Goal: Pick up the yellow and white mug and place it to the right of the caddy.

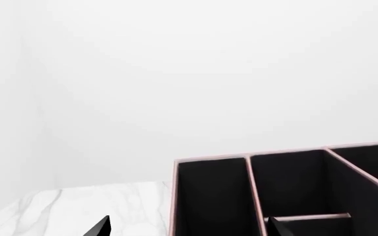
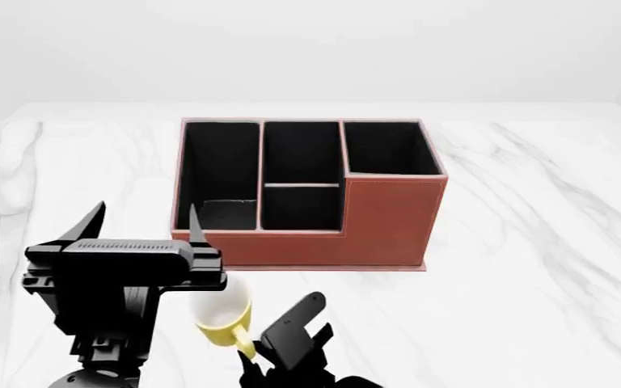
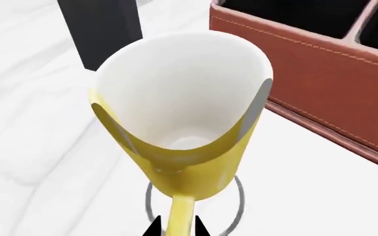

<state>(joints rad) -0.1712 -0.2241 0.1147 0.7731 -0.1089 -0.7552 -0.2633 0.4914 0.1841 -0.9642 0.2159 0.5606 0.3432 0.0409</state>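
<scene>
The yellow and white mug (image 2: 220, 317) is in front of the caddy's left part, near the table's front edge. In the right wrist view the yellow and white mug (image 3: 182, 123) fills the frame, its white inside facing the camera. Its yellow handle (image 3: 177, 216) runs between the two black fingertips of my right gripper (image 3: 175, 227), which is shut on it. In the head view my right gripper (image 2: 250, 346) comes in from the lower middle. The reddish-brown caddy (image 2: 386, 222) stands mid-table. My left gripper (image 2: 145, 220) hovers open at the caddy's front left corner, holding nothing.
A black upright shape (image 3: 102, 27) rises just beyond the mug in the right wrist view. The caddy wall (image 3: 320, 73) is close beside the mug. In the left wrist view the caddy's black compartments (image 1: 287, 191) sit just ahead. White marble table (image 2: 548, 267) extends right of the caddy.
</scene>
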